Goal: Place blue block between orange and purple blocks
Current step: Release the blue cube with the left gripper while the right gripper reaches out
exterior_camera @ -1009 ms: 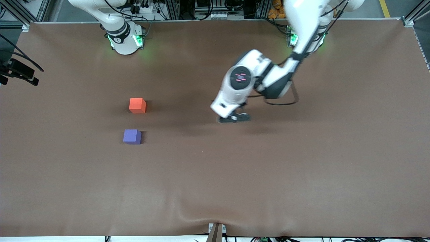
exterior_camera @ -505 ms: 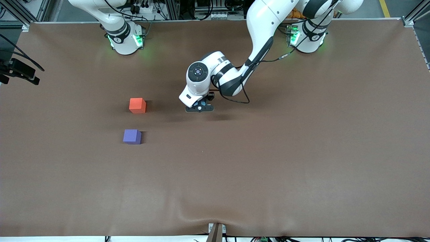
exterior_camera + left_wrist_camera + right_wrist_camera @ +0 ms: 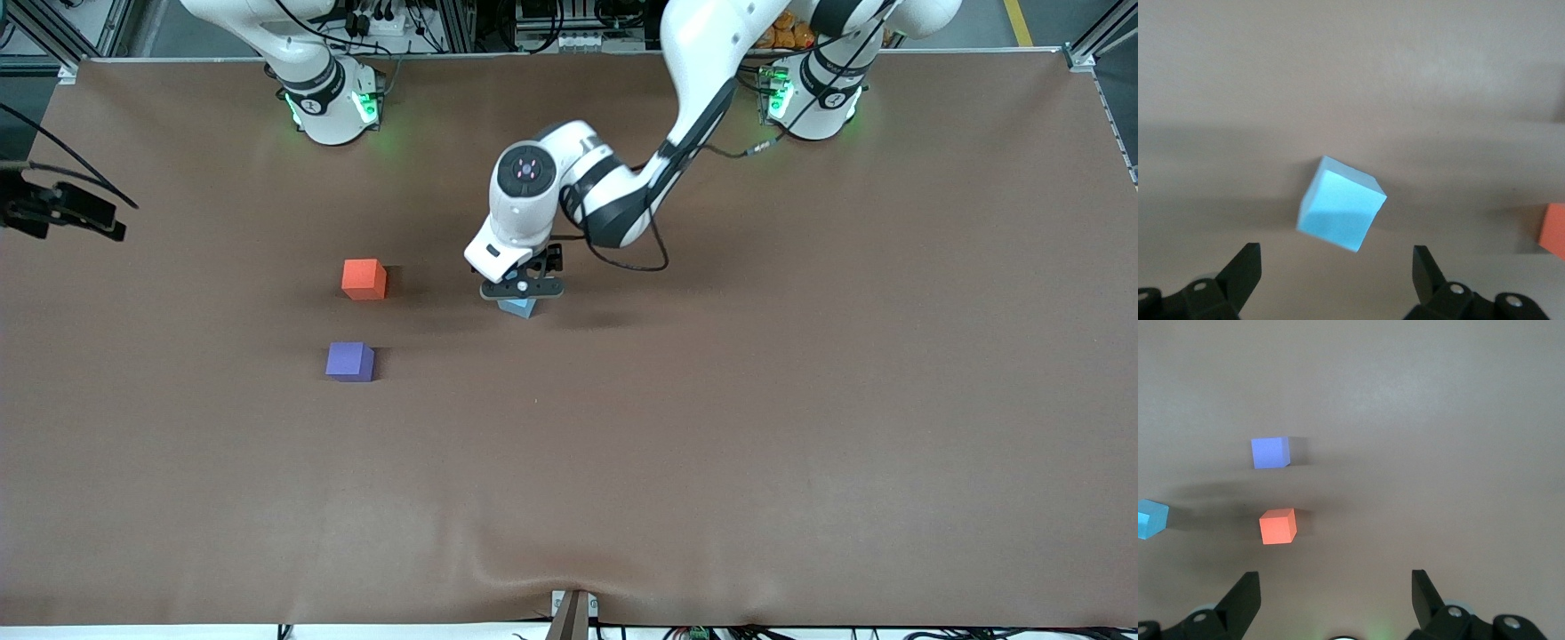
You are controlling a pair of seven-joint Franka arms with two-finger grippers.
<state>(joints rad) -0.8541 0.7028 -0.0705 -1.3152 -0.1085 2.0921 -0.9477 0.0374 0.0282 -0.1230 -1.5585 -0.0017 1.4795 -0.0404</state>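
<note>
Left gripper over the blue block, which it has just released.

My left gripper [image 3: 521,298] hangs directly above the sky-blue block [image 3: 519,308], which lies on the brown table [image 3: 711,444] near mid-width, closer to the edge where my bases stand than to the front edge. In the left wrist view the fingers [image 3: 1243,270] are spread wide with the block [image 3: 1341,213] sitting apart from them, turned at an angle to them, so nothing is gripped. The orange block [image 3: 364,278] and purple block [image 3: 349,361] stand toward the right arm's end, purple nearer the front edge, a gap between them. My right gripper [image 3: 1335,590] waits released, raised above the table near its base. Remaining, as I judge it: descend, close, carry, set down in that gap.
</note>
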